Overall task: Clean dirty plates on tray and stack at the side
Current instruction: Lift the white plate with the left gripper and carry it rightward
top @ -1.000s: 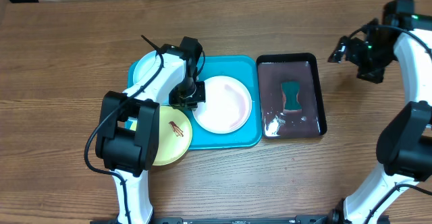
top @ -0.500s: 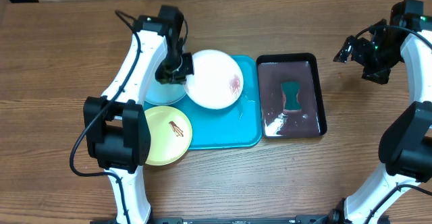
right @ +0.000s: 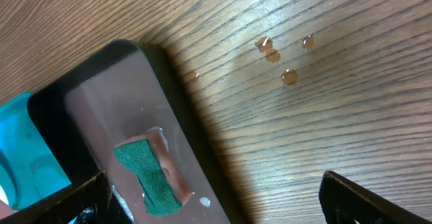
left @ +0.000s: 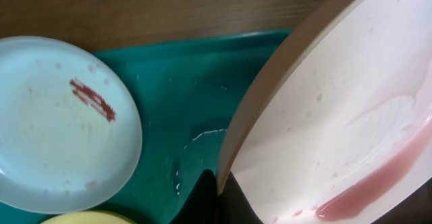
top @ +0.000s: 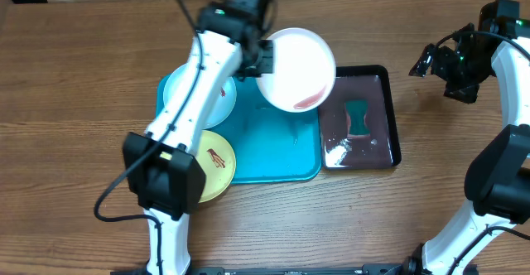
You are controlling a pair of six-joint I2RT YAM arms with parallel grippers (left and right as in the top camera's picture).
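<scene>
While clamped on the rim of the white plate (top: 296, 57), holds it tilted over the far right corner of the turquoise tray (top: 281, 147), toward the bench's far edge: left gripper (left: 217, 193), jaws narrow on the rim. Shows pink-red liquid pooled along the plate's lower edge. Flat in the tray's far left corner, mint-blue plate (left: 61, 143) with a red smear. At the tray's near left corner, partly out over bare wood, yellow-green plate (top: 211, 163) with a brown smear. Just beside the tray's right edge, black tray (top: 368, 83) with green sponge (top: 358, 119) in shallow water. Hangs wide open near the bench's right edge, well apart from both trays: right gripper (right: 212, 180). On the wood by the black tray's far corner, a few droplets (right: 289, 77).
</scene>
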